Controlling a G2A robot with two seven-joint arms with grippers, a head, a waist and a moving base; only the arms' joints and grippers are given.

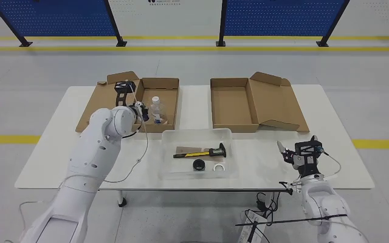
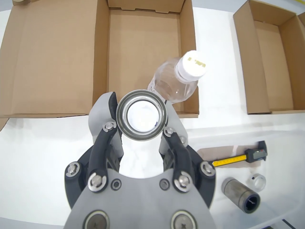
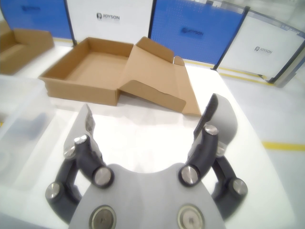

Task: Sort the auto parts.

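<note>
The left gripper [image 2: 140, 110] squeezes a shiny round metal ring [image 2: 141, 136] just in front of the open brown cardboard box [image 2: 143, 36] — the drop-off step, I think. Next: go over the wall [image 2: 190, 111], miss the clear plastic bottle [image 2: 176, 84], let go. The right gripper [image 3: 151, 115] gapes wide — holding nothing.

Colours: white table [image 1: 48, 158]
L box [image 2: 143, 48] & R box [image 1: 231, 109] brown; ring [image 2: 143, 136] silver; bottle [image 2: 171, 84] clear, cap [image 2: 194, 64] white; caliper [image 1: 200, 151] yellow/black.
</note>
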